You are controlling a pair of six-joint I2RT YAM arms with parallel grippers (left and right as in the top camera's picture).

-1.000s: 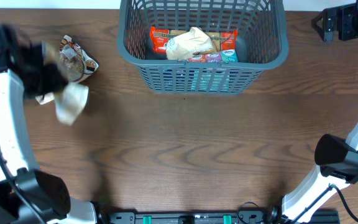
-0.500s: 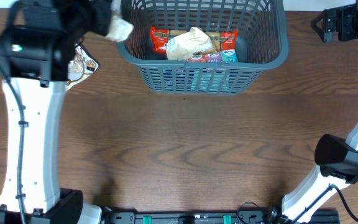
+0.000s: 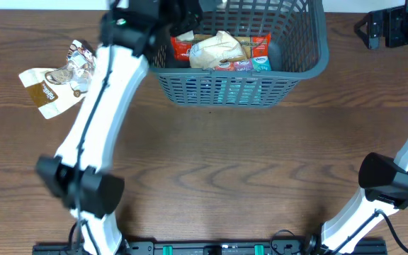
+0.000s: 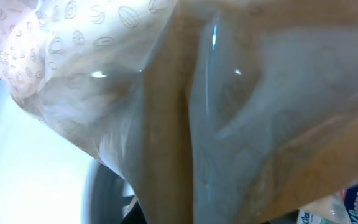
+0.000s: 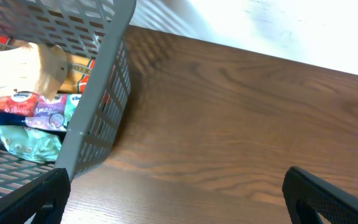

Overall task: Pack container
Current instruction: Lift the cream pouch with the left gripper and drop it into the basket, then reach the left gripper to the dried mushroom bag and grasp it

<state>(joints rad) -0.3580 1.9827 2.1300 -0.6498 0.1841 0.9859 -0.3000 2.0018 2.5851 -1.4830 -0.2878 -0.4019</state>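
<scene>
A brown wood-grain table. Out at ten o'clock two snack bags lie on it, touching: a flat tan packet, and a crinkly clear packet at its one o'clock. A black rail runs along the six o'clock edge.

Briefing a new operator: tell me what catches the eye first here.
The left arm slants across the table, its claw over the grey basket's far left corner. A pale crinkled packet fills the left wrist view. Snack packets lie in the basket; a beige packet lies on the wood to its left.
</scene>
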